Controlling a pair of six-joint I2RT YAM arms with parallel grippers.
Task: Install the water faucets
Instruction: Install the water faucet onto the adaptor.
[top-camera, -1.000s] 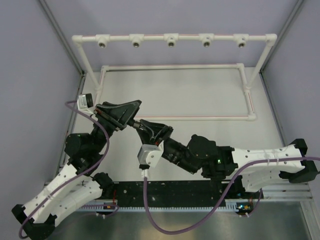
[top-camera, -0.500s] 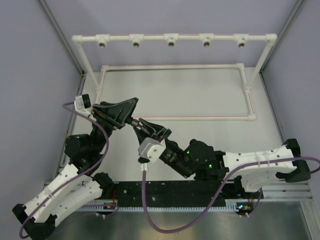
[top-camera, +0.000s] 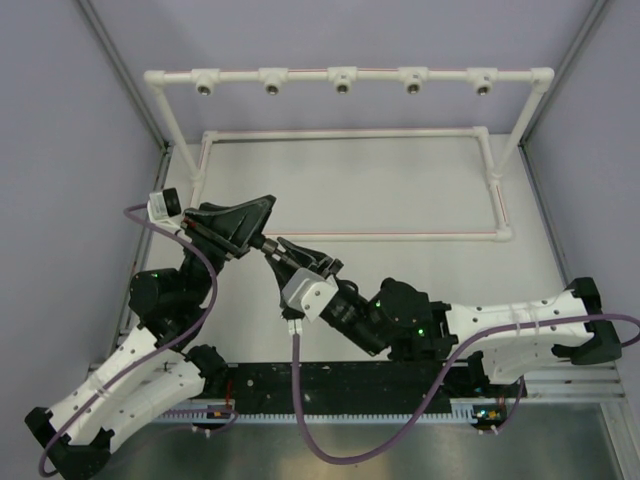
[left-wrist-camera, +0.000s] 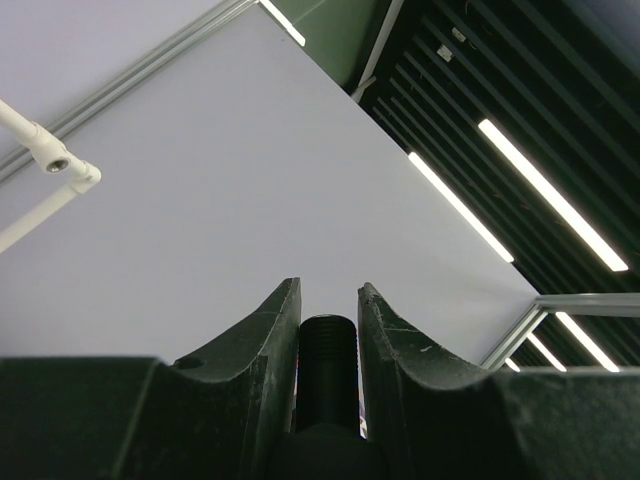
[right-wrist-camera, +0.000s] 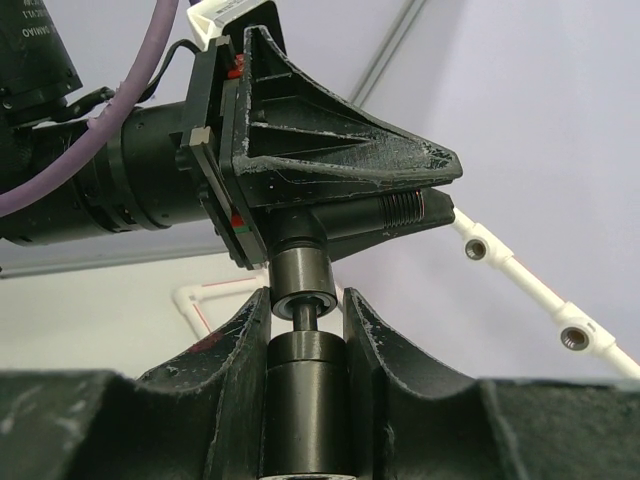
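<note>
Faucet parts in black plastic sit in mid-air above the table (top-camera: 400, 190), held where the two arms meet.

The T-shaped faucet piece (right-wrist-camera: 398, 210) lies sideways. Its threaded barrel ends just short of the tips of the left gripper (left-wrist-camera: 328, 305). In the left wrist view the barrel stands in the narrow slot between the two fingers. Both fingers press against its sides, so this gripper is clamped on the piece.

A round collar drops from the underside of the piece. Below the collar a thin stem leads straight down into the short black cylinder (right-wrist-camera: 305, 390).

The right gripper (right-wrist-camera: 305, 300) comes up from beneath. Its two fingers close against either side of the short black cylinder, and their tips reach the stem and the collar's lower rim. This gripper is clamped on the cylinder, with its fingers about as far apart as the left gripper's. The two parts are lined up end to end, one gripper above and one below, crossing at roughly a right angle.

In the top view the grippers touch nose to nose, left of the table's centre and near its front half.

The white pipe frame (top-camera: 340, 75) stands well apart at the far edge. Five metal-ringed sockets (top-camera: 342, 87) line its top bar.
</note>
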